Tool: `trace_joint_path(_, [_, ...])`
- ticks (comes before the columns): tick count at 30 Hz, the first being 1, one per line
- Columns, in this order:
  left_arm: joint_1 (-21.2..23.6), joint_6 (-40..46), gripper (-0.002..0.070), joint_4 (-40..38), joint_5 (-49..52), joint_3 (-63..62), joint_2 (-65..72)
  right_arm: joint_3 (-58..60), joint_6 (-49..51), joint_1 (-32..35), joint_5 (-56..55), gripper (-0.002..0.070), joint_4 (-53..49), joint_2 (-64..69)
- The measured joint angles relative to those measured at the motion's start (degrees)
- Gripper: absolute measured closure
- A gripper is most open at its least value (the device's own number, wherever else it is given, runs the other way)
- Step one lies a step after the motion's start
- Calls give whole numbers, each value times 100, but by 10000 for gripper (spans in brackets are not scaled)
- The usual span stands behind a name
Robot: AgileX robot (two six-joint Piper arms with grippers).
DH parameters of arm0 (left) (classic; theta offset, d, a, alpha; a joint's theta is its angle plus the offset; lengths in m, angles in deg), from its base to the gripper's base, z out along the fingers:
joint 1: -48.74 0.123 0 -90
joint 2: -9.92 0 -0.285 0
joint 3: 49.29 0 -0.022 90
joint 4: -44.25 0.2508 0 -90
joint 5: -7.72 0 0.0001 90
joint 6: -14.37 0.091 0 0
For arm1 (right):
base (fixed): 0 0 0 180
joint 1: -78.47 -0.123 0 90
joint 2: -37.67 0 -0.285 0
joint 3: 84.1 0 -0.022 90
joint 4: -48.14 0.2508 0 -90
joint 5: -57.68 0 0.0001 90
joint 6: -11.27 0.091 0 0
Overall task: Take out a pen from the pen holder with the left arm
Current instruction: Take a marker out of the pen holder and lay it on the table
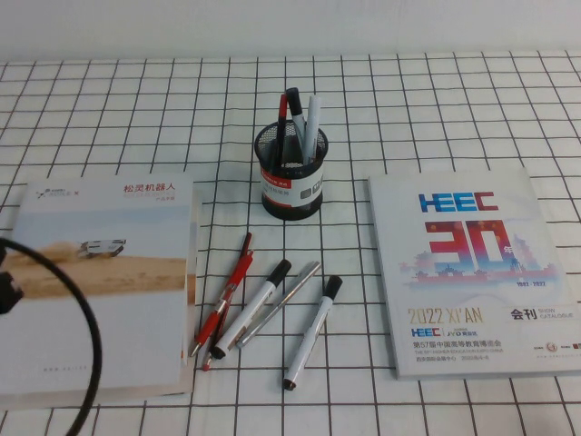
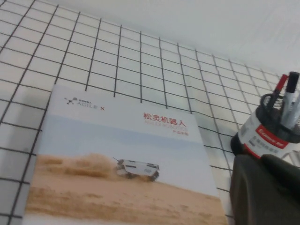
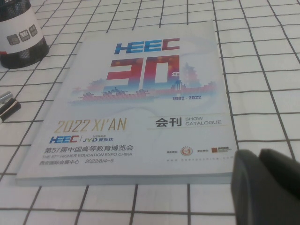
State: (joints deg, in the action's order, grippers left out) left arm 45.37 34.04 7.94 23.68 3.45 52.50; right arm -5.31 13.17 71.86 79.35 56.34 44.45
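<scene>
High view: pens (image 1: 298, 113) in pen holder (image 1: 289, 186), likely light, stiff, slick; best pinched under cap; left gripper (image 2: 265, 187) closed, empty, short of holder; right gripper (image 3: 267, 187) by catalogue (image 3: 140, 93)

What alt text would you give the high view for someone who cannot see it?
A black mesh pen holder holding pens stands mid-table on a grid cloth, loose pens in front, a booklet to its left and a catalogue to its right. Neither the left gripper, shut by the booklet, nor the right gripper, by the catalogue's corner, shows here.
</scene>
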Motion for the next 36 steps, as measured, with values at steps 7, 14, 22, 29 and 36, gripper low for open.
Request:
trace_joint_path(7, [-659,944,678,-107,-792,-864,1702,0,0,0,0,691,0,0])
trace_joint_path(14, [-1945,1054,678,-141,-2094,-1261,3129,0,0,0,0,691,0,0])
trace_joint_path(22, [-3047,300,678,1117,-4366,-1263,4289,0,0,0,0,691,0,0])
trace_joint_path(29, [-3073,-1353,679,2416,-5397,-1274,5066,0,0,0,0,691,0,0])
trace_joint_path(36, [-2955,-1813,678,2701,-5817,-1417,5537,0,0,0,0,691,0,0])
